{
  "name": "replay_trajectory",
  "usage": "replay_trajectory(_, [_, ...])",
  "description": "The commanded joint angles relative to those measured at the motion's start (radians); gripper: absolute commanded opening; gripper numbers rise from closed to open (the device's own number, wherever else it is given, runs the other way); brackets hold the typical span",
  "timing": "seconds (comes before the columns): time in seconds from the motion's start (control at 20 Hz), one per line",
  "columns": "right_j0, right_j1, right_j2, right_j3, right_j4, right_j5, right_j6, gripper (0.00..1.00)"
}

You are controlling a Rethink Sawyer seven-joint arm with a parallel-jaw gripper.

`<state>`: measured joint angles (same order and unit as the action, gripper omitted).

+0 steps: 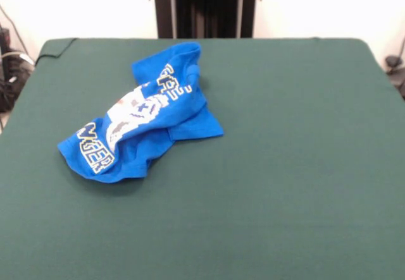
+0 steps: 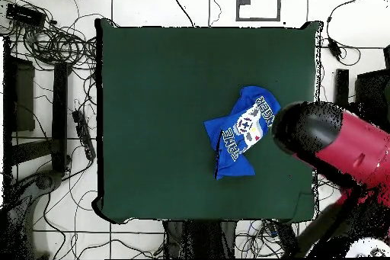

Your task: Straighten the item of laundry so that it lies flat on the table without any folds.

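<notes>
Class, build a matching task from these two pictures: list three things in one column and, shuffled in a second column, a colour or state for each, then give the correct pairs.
Column A
1. T-shirt
2. table
3. robot arm

Column B
a. dark green, flat cloth top
b. red and black, reaching in over the table's edge in the overhead view
c. bright blue, crumpled with folds, print partly showing

Pairs: 1-c, 2-a, 3-b
</notes>
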<state>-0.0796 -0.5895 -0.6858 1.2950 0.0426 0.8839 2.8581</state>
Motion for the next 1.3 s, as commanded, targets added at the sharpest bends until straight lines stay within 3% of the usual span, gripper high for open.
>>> replay_trajectory(0.05, [-0.01,0.164,0.152,-0.148,-0.001,0.132,0.0,1.0])
replay_trajectory(0.65, [-0.091,0.215,0.243,-0.248,0.048,0.146,-0.076,1.0])
replay_trajectory(1.3, [-0.115,0.302,0.284,-0.324,0.03,0.017,-0.035,1.0])
